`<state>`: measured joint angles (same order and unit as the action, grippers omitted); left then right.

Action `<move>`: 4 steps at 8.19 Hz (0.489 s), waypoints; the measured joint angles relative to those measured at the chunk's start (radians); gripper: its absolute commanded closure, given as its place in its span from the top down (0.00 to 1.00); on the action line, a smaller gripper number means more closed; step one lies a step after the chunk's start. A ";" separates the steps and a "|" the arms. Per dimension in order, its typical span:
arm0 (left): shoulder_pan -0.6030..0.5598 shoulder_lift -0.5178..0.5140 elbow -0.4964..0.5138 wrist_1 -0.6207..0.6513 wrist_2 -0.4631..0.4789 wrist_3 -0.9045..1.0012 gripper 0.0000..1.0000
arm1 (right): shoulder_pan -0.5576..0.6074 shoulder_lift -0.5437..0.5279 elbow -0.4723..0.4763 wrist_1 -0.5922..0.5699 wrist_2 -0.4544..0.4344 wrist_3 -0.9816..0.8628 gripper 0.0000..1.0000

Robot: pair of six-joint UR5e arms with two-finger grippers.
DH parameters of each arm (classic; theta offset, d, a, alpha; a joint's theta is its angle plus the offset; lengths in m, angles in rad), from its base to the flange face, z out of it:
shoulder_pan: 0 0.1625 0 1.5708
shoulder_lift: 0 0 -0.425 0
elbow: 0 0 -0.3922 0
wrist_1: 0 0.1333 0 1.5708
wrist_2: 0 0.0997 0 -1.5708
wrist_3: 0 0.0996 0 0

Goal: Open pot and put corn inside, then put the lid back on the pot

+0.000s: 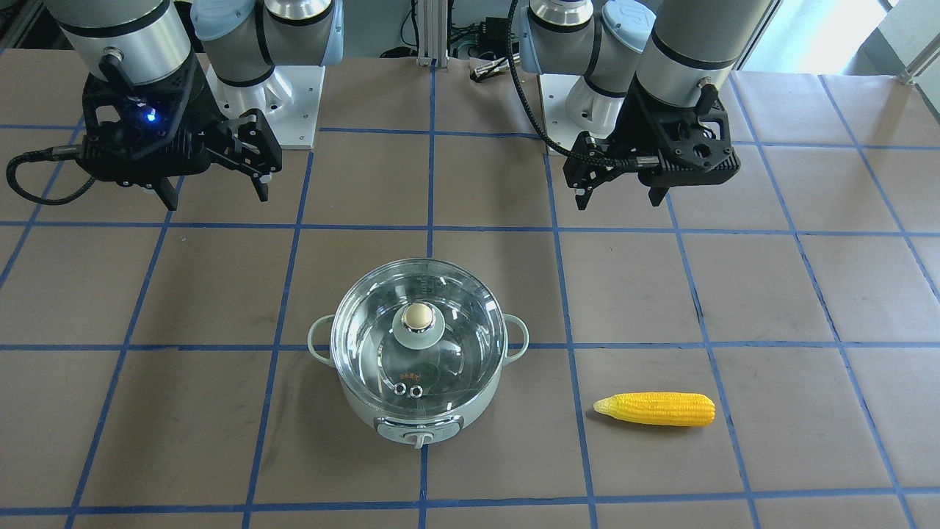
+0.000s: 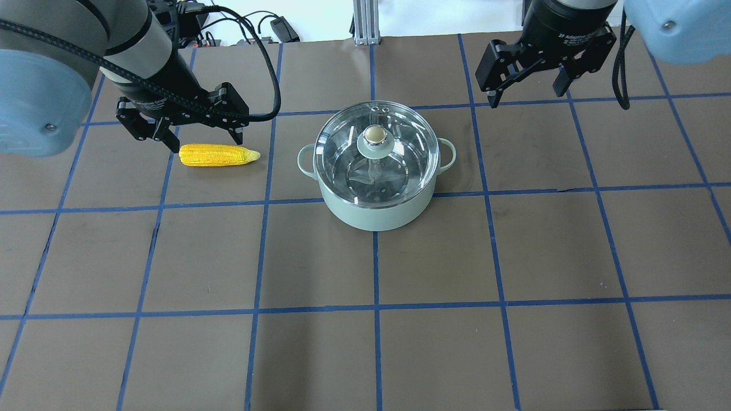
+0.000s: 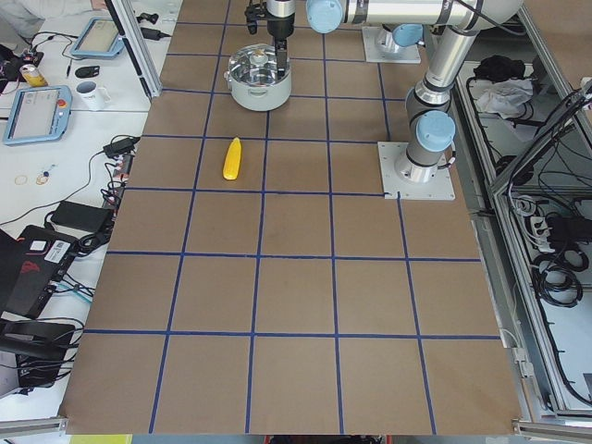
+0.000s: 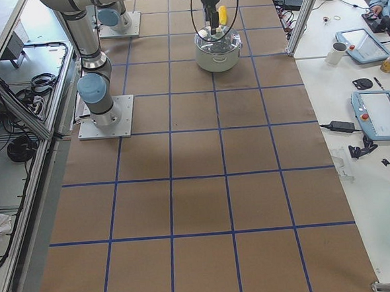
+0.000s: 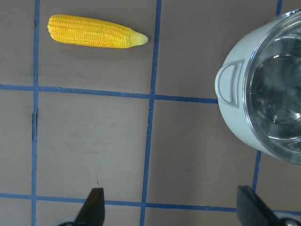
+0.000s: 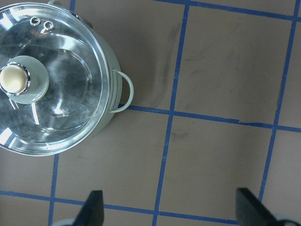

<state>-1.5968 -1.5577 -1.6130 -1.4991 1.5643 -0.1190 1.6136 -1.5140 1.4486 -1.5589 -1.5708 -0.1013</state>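
The mint-green pot [image 2: 374, 214] stands mid-table with the glass lid [image 2: 348, 165] on it, beige knob [image 2: 374, 135] at its centre. They also show in the front view, pot [image 1: 440, 422] and lid [image 1: 367, 345]. The yellow corn [image 2: 219, 154] lies flat to the pot's left, tip towards the pot; it shows in the front view [image 1: 657, 408] and the left wrist view [image 5: 96, 31]. My left gripper [image 2: 194, 127] hangs open and empty high up, on my side of the corn. My right gripper [image 2: 528, 80] is open and empty, high, to the right of the pot [image 6: 113, 89].
The brown table top [image 2: 377, 257] carries a blue tape grid. Both arm bases [image 1: 264, 95] stand at the robot's edge. In the side views, tablets, a mug [image 3: 91, 93] and cables lie on white benches beyond the table's edge.
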 measured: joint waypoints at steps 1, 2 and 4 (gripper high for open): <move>0.000 0.000 0.000 0.000 0.001 0.001 1.00 | 0.000 0.000 0.000 -0.001 0.000 0.000 1.00; 0.000 -0.001 0.000 0.001 0.001 0.002 1.00 | 0.000 0.000 0.001 -0.002 0.000 0.000 1.00; 0.003 -0.005 0.000 0.005 -0.009 0.011 1.00 | 0.000 0.000 0.001 -0.002 0.001 0.001 1.00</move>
<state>-1.5937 -1.5626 -1.6126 -1.4937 1.5552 -0.1078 1.6139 -1.5137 1.4493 -1.5613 -1.5699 -0.0999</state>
